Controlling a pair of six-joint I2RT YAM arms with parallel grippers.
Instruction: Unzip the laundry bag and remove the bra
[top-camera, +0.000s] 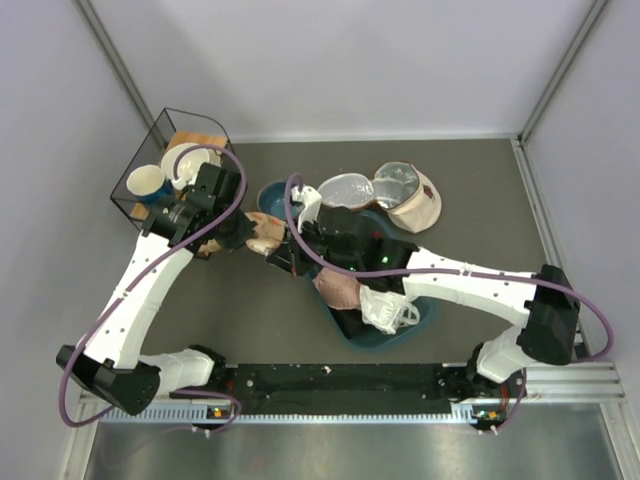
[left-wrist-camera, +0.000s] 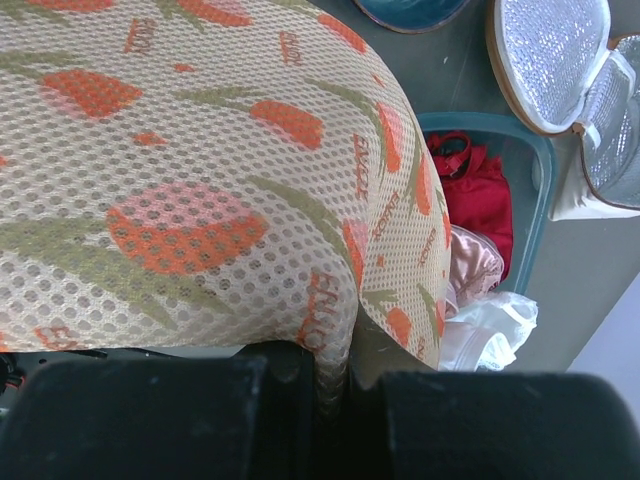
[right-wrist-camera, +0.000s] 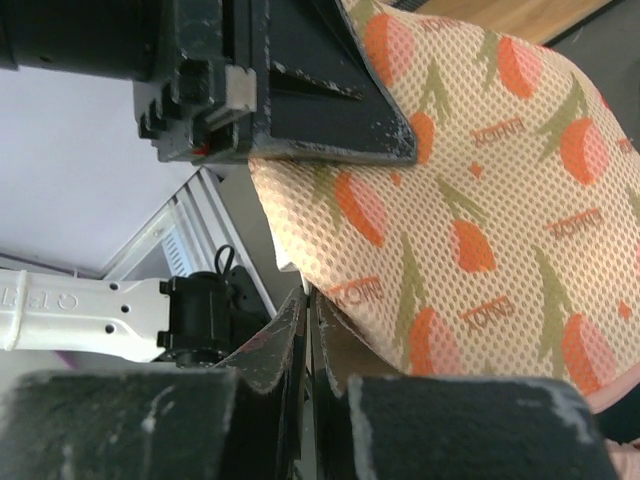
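While the left claw (left-wrist-camera: 340, 378) and the right claw (right-wrist-camera: 308, 345) both pinched the laundry bag (top-camera: 263, 238), no bra was out. The zip was hidden.

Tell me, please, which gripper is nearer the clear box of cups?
Left. The left gripper holds the laundry bag just right of the clear box; the right gripper grips the bag's other side, farther right.
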